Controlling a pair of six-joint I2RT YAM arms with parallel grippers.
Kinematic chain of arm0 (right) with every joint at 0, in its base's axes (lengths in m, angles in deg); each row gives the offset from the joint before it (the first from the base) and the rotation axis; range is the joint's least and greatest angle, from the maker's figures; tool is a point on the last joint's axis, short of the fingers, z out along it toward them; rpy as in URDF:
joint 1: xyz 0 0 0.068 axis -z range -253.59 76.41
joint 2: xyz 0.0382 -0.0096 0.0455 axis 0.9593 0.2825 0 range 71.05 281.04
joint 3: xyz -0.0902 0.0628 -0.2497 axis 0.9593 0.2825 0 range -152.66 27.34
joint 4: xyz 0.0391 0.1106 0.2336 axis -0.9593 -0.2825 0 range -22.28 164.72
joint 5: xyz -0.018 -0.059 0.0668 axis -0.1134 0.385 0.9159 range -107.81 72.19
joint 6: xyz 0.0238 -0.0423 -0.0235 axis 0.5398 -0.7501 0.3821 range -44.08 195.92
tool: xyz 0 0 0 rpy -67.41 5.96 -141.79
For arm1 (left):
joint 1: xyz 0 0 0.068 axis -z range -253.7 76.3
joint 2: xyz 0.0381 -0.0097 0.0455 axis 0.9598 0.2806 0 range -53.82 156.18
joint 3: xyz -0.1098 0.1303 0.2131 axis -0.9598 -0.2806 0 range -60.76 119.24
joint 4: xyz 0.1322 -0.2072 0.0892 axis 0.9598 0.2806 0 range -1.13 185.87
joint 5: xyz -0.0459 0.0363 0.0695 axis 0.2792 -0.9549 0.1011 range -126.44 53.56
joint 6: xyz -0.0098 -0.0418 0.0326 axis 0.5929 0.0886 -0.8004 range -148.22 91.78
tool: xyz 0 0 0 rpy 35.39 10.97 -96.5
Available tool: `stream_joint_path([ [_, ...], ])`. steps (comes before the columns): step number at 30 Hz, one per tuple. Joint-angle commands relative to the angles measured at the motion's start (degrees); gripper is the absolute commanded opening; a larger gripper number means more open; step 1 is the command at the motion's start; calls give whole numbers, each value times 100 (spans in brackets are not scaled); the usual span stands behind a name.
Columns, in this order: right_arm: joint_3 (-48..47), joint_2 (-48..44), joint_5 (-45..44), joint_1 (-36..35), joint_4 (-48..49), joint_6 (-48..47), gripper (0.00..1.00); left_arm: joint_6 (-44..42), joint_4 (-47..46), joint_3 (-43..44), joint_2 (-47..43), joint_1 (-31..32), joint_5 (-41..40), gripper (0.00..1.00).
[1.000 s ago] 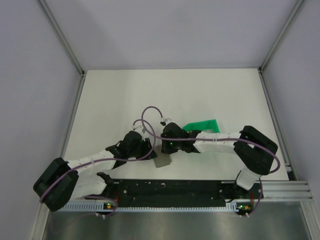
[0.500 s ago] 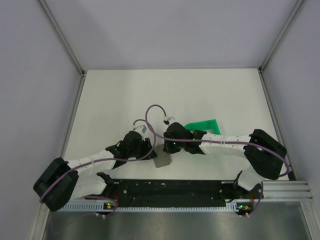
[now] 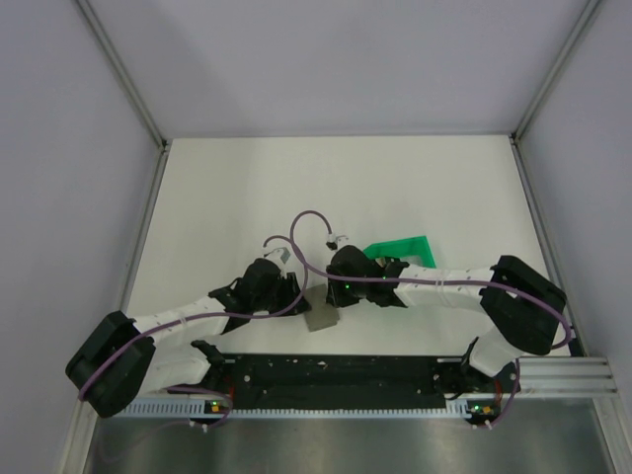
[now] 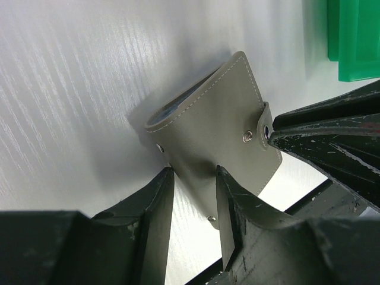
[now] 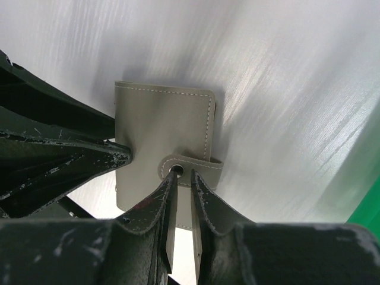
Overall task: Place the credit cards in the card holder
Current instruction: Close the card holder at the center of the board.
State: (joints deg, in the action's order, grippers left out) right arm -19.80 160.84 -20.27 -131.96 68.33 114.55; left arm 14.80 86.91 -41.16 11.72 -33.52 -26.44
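The card holder [image 3: 321, 318] is a grey leather wallet folded shut, its snap strap [image 5: 196, 169] unfastened, lying near the table's front edge. My left gripper [image 4: 193, 175] is part open at the holder's near edge [image 4: 202, 136], one finger on each side; its fingers [image 5: 113, 157] show at the holder's left edge in the right wrist view. My right gripper [image 5: 184, 174] is shut, fingers almost together, tips resting on the strap at the snap; its tip also shows in the left wrist view [image 4: 270, 130]. No credit cards are in view.
A bright green open frame tray [image 3: 403, 248] lies just right of the grippers, partly under the right arm; it shows in the left wrist view [image 4: 356, 41]. A black rail [image 3: 336, 370] runs along the front edge. Grey walls enclose the table.
My right arm has shifted a little right and toward the front, with its elbow swung out to the right. The left arm and the card holder have stayed where they were.
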Motion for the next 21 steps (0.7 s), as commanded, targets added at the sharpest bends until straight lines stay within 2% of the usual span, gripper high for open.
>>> stream_joint_path([
  [1,-138,-6,96,10,253,30,15,-110,-314,0,3,16,107,39],
  [18,-217,380,211,10,332,74,14,-101,-358,-8,3,24,134,39],
  [21,-270,459,220,19,288,83,11,-110,-376,-8,20,25,151,39],
])
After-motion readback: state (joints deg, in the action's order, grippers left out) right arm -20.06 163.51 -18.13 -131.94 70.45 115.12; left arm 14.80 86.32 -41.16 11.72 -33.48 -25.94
